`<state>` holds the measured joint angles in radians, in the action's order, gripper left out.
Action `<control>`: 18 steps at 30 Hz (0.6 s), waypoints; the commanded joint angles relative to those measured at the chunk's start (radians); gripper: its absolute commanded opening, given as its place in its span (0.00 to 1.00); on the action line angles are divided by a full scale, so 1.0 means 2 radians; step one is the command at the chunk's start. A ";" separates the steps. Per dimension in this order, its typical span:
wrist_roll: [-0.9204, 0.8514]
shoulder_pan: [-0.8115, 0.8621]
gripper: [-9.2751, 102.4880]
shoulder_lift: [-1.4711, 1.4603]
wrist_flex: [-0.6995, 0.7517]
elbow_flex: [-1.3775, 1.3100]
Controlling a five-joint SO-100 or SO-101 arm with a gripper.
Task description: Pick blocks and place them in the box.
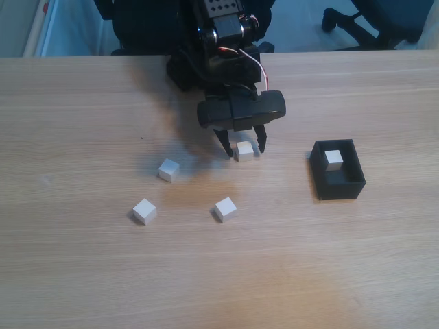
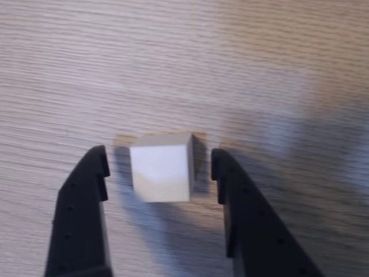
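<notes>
Wrist view: your gripper (image 2: 158, 167) straddles a white block (image 2: 161, 173), fingers (image 2: 86, 190) spread apart, not touching it. One block (image 1: 333, 160) sits in the black box (image 1: 339, 188).

Five small white plain cubes show in the fixed view. Four of them lie on the pale wood-grain counter (image 1: 82, 274): one (image 1: 169, 169) at upper left, one (image 1: 144, 211) at lower left, one (image 1: 225, 209) at lower middle, and one (image 1: 244, 151) at the middle. The fifth (image 1: 333, 160) sits inside the box. There is one small black rectangular open-topped box (image 1: 340, 188). The wrist view shows one cube (image 2: 161, 172).
</notes>
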<state>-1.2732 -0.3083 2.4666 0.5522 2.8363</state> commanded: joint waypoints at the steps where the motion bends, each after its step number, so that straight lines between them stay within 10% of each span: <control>1: -0.005 0.000 0.21 -0.003 -0.014 -0.001; 18: 0.058 -0.059 0.08 -0.025 0.089 -0.150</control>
<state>-1.2026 -0.3728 2.4360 0.6627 2.6983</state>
